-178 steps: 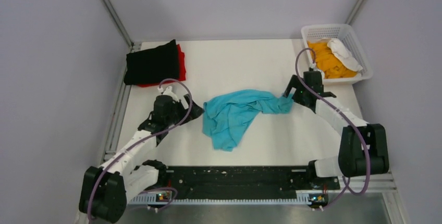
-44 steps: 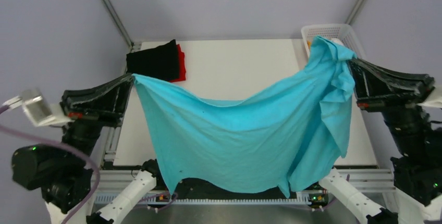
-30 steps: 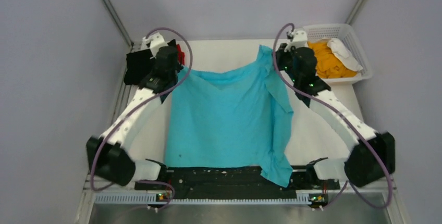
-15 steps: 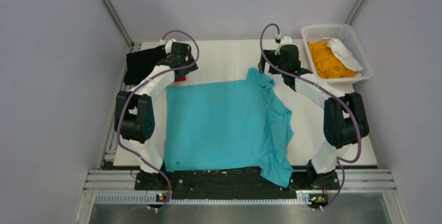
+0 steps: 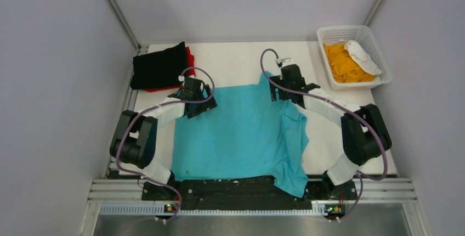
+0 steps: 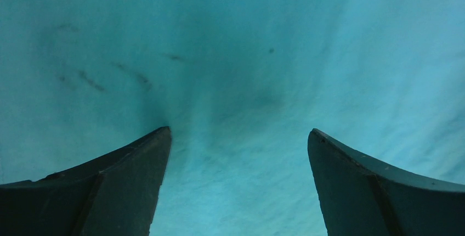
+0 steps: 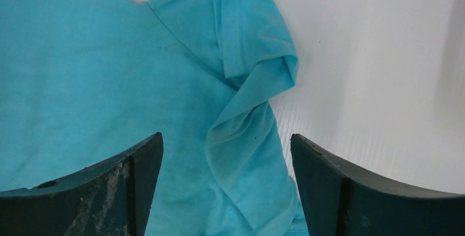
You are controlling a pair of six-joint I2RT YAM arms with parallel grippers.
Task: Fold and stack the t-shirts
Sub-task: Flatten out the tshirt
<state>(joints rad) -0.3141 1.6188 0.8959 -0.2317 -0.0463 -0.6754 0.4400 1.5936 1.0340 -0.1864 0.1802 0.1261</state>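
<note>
Blue shirt (image 5: 236, 131) lies spread by the desk's (image 5: 241, 60) near edge; left tool (image 6: 238, 134) and right tool (image 7: 226, 137) gape wide above it.

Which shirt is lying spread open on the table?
The turquoise t-shirt, laid out flat. The black one and red one sit stacked compactly; the orange one is bunched in the basket.

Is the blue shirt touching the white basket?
Apart. The top view shows bare white table between the turquoise t-shirt and the basket.
</note>
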